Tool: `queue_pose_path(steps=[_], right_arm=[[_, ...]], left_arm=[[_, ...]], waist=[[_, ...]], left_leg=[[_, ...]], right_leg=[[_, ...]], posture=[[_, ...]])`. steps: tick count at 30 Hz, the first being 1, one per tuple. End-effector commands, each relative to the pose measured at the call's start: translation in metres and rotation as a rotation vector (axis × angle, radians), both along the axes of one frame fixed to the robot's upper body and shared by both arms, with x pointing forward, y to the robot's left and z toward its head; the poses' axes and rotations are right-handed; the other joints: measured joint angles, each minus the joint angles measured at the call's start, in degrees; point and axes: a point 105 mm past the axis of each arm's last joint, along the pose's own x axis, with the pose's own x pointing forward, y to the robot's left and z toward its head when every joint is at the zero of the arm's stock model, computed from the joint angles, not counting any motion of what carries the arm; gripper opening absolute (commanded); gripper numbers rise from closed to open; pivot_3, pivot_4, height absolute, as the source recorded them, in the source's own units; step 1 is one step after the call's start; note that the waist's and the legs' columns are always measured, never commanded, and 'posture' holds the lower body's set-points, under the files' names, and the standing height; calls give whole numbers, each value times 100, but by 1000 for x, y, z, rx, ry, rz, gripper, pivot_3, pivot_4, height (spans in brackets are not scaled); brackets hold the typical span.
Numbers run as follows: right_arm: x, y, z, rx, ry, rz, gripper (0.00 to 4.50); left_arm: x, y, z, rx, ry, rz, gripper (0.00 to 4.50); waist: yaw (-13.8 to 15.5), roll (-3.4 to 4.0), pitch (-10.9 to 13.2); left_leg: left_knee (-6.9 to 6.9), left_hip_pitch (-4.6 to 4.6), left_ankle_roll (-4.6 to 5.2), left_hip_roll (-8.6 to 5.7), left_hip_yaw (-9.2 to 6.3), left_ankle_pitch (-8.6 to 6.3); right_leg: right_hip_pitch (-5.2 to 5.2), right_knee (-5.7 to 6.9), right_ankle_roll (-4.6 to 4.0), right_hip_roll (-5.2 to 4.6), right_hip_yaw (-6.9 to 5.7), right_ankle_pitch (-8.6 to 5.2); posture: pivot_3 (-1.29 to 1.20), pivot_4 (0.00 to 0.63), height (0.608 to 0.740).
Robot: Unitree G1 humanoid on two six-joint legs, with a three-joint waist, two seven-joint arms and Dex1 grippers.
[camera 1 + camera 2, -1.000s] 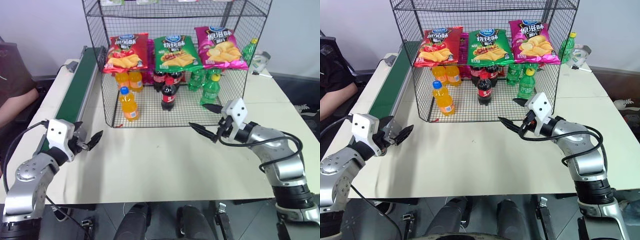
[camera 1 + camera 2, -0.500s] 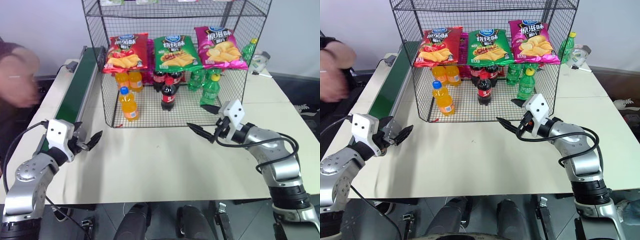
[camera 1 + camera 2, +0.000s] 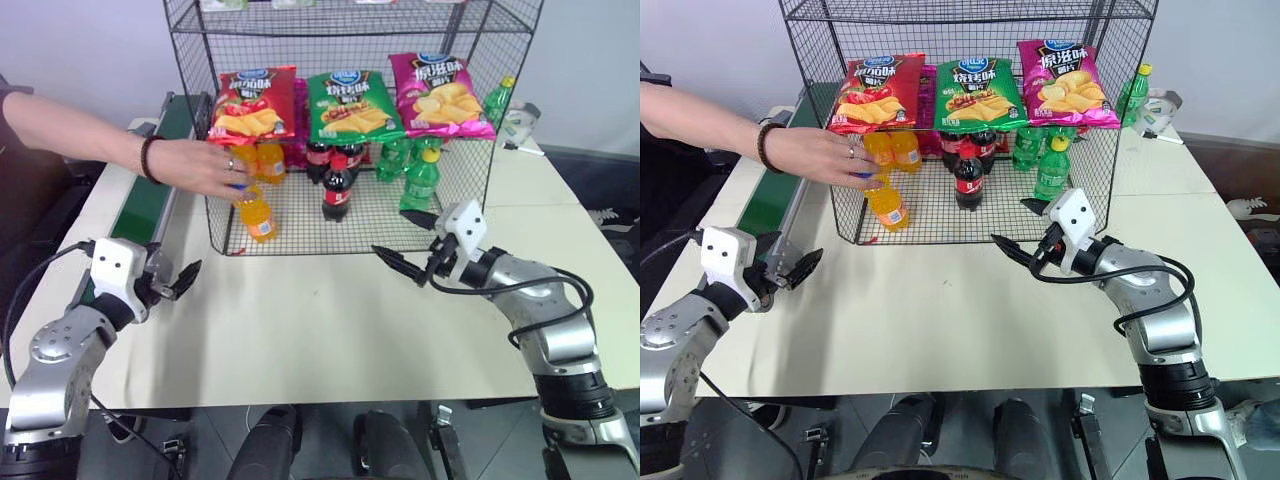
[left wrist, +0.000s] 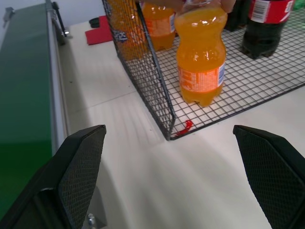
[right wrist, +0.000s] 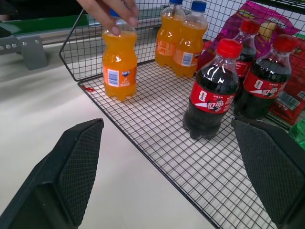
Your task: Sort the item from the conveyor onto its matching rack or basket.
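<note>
Person's hand had reached in, apparently gripping the orange soda bottle on the rack floor. Both end effectors, left and right, hovered spread and empty; conveyor bare.

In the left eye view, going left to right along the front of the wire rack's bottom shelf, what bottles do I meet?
Orange soda bottle with a person's hand on its cap → cola bottle → green bottle.
</note>
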Motion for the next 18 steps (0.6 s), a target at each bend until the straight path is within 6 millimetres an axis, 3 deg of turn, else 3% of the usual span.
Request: queue_pose_path(steps=[1, 18], right_arm=[[1, 6, 11, 20, -40, 13, 4500], [5, 10, 14, 21, -61, 21, 4500]], left_arm=[[2, 5, 13, 12, -48, 25, 4475], [3, 11, 18, -54, -63, 81, 4475]], waist=[[0, 0, 0], [-1, 0, 0]], left_leg=[[0, 0, 0, 0, 0, 0], [0, 0, 0, 0, 0, 0]], right_leg=[[0, 0, 0, 0, 0, 0], [-1, 0, 2, 1, 0, 1]], posture=[[0, 150, 740], [0, 150, 740]])
